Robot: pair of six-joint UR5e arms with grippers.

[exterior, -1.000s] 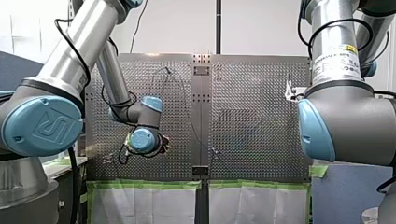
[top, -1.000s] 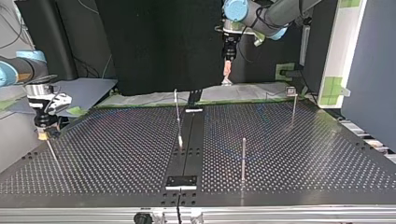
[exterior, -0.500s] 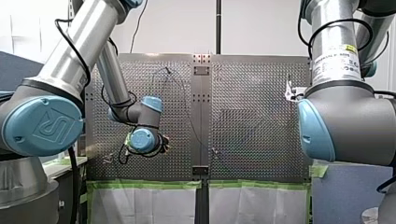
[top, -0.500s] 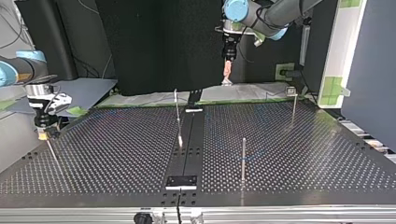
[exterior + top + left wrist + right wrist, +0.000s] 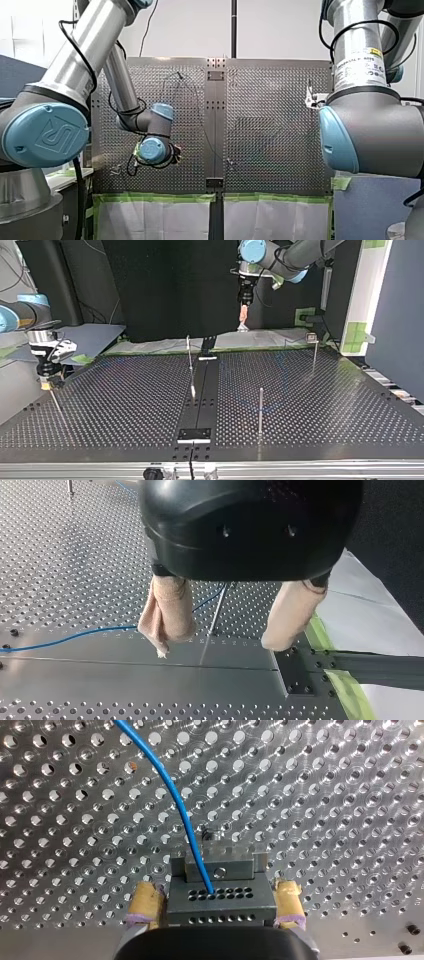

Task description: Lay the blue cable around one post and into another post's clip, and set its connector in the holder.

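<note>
Thin blue cable point(image 5: 176, 807) curves down into grey perforated connector point(image 5: 220, 904).

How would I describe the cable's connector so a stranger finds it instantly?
Find my right arm at the top view's left; its gripper hangs near the perforated table's edge. In the right wrist view, the connector is the grey block clamped between that gripper's pads. Unlike the thin posts, it has rows of small holes, and the blue cable runs into it.

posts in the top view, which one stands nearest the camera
The post just right of the centre strip; the other posts all stand farther back.
</note>
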